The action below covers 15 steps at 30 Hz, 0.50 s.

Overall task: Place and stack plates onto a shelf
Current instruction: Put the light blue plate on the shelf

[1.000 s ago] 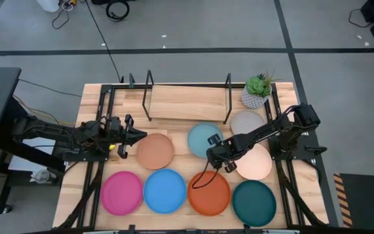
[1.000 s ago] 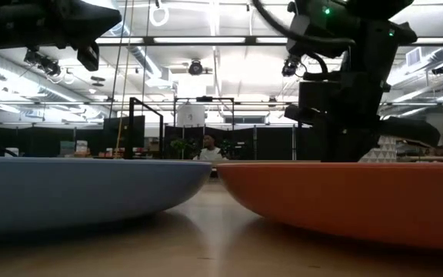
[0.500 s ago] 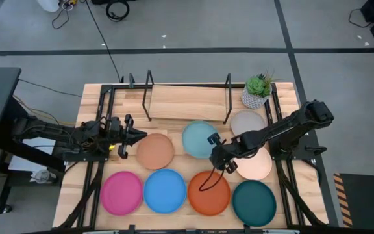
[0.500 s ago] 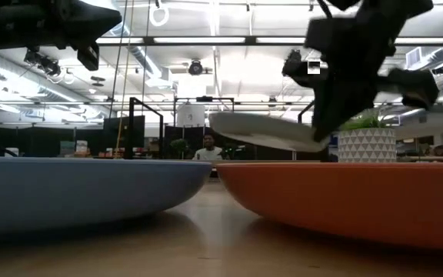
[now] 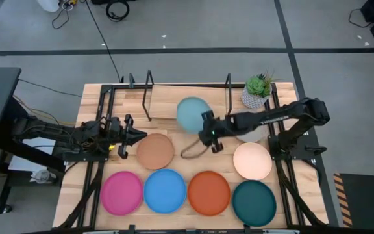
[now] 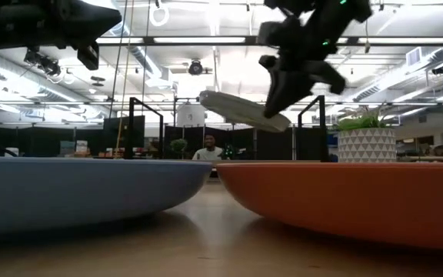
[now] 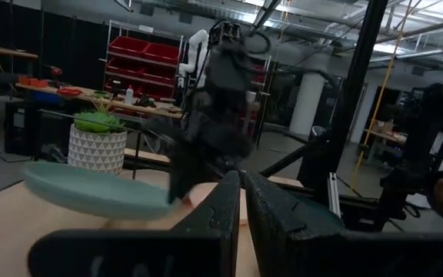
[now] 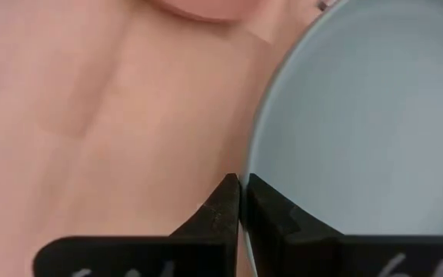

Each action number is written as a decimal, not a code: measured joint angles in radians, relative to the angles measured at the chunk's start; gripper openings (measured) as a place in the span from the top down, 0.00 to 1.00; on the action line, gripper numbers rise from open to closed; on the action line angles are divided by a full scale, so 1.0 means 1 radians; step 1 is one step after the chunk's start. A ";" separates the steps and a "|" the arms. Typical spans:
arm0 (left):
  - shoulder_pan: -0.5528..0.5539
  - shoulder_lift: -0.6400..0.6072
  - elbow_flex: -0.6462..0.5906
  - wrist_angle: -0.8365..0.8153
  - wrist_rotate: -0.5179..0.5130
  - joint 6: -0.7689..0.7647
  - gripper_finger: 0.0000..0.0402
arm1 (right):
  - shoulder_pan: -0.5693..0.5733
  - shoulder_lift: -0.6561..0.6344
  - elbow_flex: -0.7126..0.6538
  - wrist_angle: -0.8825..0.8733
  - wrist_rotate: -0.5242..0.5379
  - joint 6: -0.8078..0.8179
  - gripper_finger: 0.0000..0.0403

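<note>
Nearest the front edge of the desk [image 5: 174, 96] lies a row of four plates: the magenta plate [image 5: 121, 193], the blue plate [image 5: 164, 190], the orange plate [image 5: 208, 193] and the dark teal plate [image 5: 254, 203]. In the low view the blue plate [image 6: 83, 188] and the orange plate [image 6: 352, 196] fill the foreground, lying flat.

One row back, the tan plate [image 5: 155, 151] lies flat, and the left gripper [image 5: 137, 136] hovers just beside its rim, its fingers [image 7: 229, 208] pressed together on nothing. On the right of the same row lies the cream-pink plate [image 5: 252, 160].

Farther back, the right gripper [image 5: 208, 132] holds the light blue plate [image 5: 193, 114] by its rim: the fingers [image 8: 241, 201] are clamped narrowly on the plate's edge, and the plate extends away from them. The low view shows this plate [image 6: 241, 110] lifted clear of the desk and tilted. From above it sits over the front edge of the shelf [image 5: 187, 97], between the black upright rods [image 5: 149, 94].

The grey plate [image 5: 250, 125] is mostly hidden under the right arm, near a potted plant [image 5: 258, 90] at the far right corner.
</note>
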 joint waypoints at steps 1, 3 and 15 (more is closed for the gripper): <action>0.000 0.000 0.000 -0.003 0.000 0.013 0.92 | -0.025 0.003 0.003 -0.001 -0.017 -0.005 0.94; 0.000 0.000 0.000 -0.013 0.000 0.035 0.92 | -0.070 0.007 0.004 0.000 -0.055 -0.013 0.94; 0.000 0.000 0.000 -0.017 0.000 0.119 0.92 | -0.223 0.058 0.004 0.005 -0.121 0.011 0.94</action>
